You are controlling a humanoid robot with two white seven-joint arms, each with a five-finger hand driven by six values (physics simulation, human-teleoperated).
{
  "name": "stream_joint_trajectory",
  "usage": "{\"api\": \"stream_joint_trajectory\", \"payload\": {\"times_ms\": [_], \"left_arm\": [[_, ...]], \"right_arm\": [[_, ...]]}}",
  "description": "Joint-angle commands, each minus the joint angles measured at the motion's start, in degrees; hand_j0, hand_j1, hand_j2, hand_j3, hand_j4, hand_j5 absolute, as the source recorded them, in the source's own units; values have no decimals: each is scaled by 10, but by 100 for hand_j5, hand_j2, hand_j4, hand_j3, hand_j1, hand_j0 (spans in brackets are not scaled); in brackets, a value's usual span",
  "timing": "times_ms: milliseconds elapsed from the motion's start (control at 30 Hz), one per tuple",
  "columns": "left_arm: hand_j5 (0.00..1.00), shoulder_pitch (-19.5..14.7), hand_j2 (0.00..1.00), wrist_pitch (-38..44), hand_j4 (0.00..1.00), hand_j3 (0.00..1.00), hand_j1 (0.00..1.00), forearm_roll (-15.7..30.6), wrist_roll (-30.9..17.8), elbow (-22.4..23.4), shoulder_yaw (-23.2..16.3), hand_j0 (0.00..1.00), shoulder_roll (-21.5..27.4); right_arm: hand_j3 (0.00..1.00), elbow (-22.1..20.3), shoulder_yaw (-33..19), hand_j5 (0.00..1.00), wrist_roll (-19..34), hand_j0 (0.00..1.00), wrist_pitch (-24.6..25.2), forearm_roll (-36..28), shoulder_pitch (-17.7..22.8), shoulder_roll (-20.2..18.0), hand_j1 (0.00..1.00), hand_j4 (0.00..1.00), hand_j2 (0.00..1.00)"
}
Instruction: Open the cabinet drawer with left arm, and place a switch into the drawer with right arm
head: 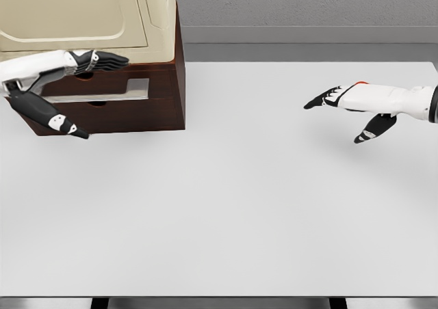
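Head view, left hand (51, 90) fingers spread before cabinet drawer (109, 90), right hand (356, 107) released, well apart.

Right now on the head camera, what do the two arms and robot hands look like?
Both arms have smooth white shells. The left robot hand has black fingers with white segments near the tips. The right robot hand has a white back and black fingers, with a small orange-red bit of the switch showing behind its upper edge. No cables show.

Bright even light, faint shadows, slightly soft
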Motion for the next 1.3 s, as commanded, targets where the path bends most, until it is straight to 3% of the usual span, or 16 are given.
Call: {"api": "stream_joint_trajectory", "payload": {"times_ms": [0, 233, 367, 567, 733, 833, 1067, 1200, 1267], "left_arm": [[100, 0, 100, 1, 100, 100, 100, -29, 0, 1, 26, 100, 3], [100, -2, 100, 5, 100, 100, 100, -35, 0, 0, 25, 100, 24], [100, -4, 100, 0, 100, 100, 100, -72, 0, -1, 24, 100, 32], [100, -3, 100, -3, 100, 100, 100, -135, 0, 0, 20, 100, 16], [100, 0, 100, 3, 100, 100, 100, -139, 0, 0, 19, 100, -2], [100, 2, 100, 5, 100, 100, 100, -137, 0, 0, 17, 100, -13], [100, 19, 100, 33, 100, 100, 100, -132, 0, 1, 17, 100, -21], [100, 20, 100, 42, 100, 100, 100, -137, 0, 2, 19, 100, -20], [100, 20, 100, 43, 100, 100, 100, -139, 0, 2, 15, 100, -20]], "right_arm": [[100, 0, 0, 100, 0, 100, 2, -4, 0, -1, 100, 100, 100], [100, 8, 2, 100, 0, 100, 2, -4, -4, -2, 100, 100, 100], [100, 27, 0, 100, 0, 100, 2, -5, -11, 6, 100, 100, 100], [100, 119, 2, 100, 0, 100, 2, -5, -47, 53, 100, 100, 100], [100, 206, 3, 100, 0, 100, 2, 31, -68, 86, 100, 100, 100], [100, 216, 2, 100, 0, 100, 2, 32, -72, 87, 100, 100, 100], [100, 303, 1, 100, 0, 100, 2, 60, -92, 117, 100, 100, 100], [100, 322, 2, 100, 0, 100, 2, 64, -98, 128, 100, 100, 100], [100, 353, 1, 100, 0, 100, 2, 88, -110, 142, 100, 100, 100]]}}
